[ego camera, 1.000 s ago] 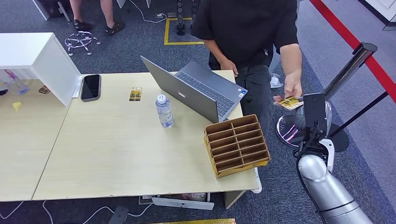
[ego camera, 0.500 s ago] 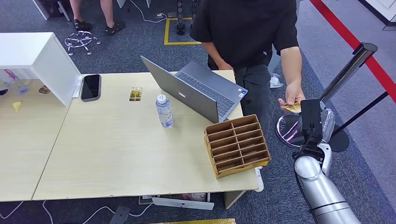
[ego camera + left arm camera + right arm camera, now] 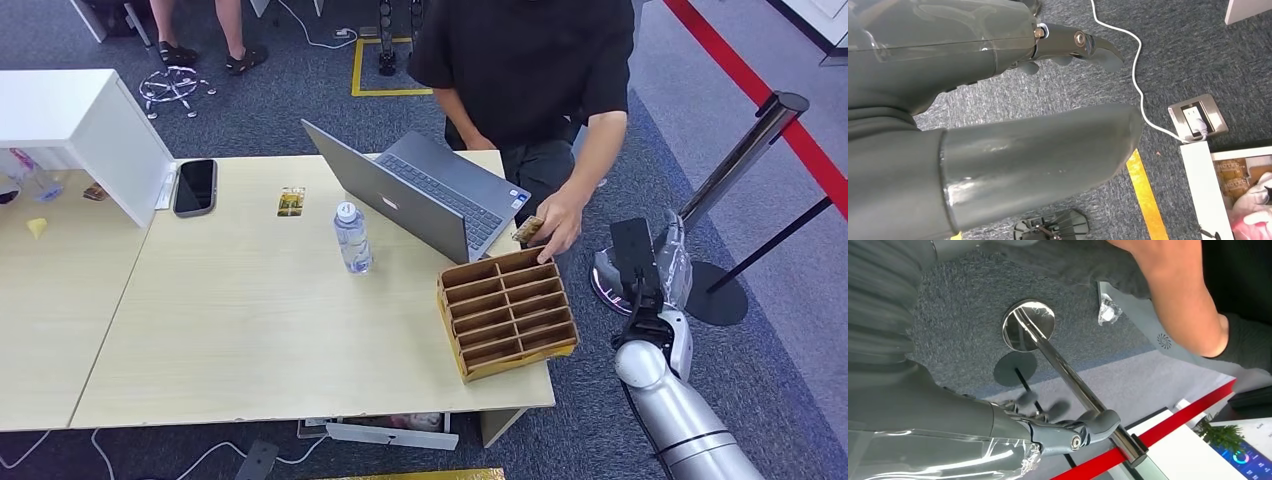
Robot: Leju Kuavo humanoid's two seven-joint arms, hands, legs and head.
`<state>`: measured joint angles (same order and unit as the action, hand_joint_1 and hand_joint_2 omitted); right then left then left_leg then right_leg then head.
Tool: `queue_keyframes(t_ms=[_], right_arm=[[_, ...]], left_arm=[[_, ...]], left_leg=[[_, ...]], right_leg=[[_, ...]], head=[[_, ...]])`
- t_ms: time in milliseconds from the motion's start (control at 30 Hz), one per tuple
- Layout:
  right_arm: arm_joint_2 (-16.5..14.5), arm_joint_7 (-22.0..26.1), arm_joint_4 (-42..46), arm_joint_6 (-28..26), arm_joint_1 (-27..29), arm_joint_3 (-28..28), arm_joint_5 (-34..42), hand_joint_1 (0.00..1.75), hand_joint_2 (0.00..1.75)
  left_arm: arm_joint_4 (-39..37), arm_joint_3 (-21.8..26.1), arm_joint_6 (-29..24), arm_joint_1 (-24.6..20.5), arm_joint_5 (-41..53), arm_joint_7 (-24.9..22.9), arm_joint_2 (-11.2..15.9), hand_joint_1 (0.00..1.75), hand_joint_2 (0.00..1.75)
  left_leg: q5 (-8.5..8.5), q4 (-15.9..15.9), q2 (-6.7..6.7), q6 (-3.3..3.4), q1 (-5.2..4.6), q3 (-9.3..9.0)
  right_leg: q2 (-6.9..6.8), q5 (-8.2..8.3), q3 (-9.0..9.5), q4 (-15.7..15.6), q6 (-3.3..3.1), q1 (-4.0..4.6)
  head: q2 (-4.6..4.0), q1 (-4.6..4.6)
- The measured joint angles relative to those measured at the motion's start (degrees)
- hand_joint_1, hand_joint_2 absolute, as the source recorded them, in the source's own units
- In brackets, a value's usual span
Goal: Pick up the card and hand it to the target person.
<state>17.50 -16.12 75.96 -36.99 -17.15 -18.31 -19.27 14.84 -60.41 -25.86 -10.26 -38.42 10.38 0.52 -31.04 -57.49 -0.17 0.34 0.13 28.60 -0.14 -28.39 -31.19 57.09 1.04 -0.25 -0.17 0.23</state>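
At the near right corner of the head view, at about five o'clock, the silver right arm has drawn back from its outstretched reach, and the right hand (image 3: 655, 262) now stands off the bench edge beside the chrome stanchion post (image 3: 742, 152). The fingers (image 3: 1068, 432) are released and spread, holding nothing; a second ago the card sat between this hand and the person's. The left hand (image 3: 1068, 47) hangs over the grey carpet, its fingers apart and empty.

Further out, at three o'clock from the bench centre, the small yellow printed card (image 3: 528, 229) is now in the person's hand (image 3: 560, 222), which has swung in from the stanchion side to the far rim of the brown slotted cardboard organiser (image 3: 507, 311), just beside the open grey laptop (image 3: 420, 192). The light wooden bench (image 3: 250, 320) also carries a clear plastic water bottle (image 3: 351, 239), a black phone (image 3: 194, 186) and a second small card (image 3: 291, 201) at eleven o'clock.

Judgement: the handover appears complete; the card has left the robot, and only arm retraction seems to remain.
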Motion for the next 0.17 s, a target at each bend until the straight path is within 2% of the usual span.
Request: queue_keyframes(t_ms=[167], right_arm=[[0.42, -0.12, -0.01, -0.71, 0.00, -0.77, -0.05, 0.00, 1.75]], left_arm=[[0.00, 0.02, 0.00, 0.03, 0.00, 0.01, 0.00, 0.00, 0.00]], left_leg=[[0.00, 0.00, 0.00, 0.00, 0.00, 0.00]], right_leg=[[0.00, 0.00, 0.00, 0.00, 0.00, 0.00]], head=[[0.00, 0.01]])
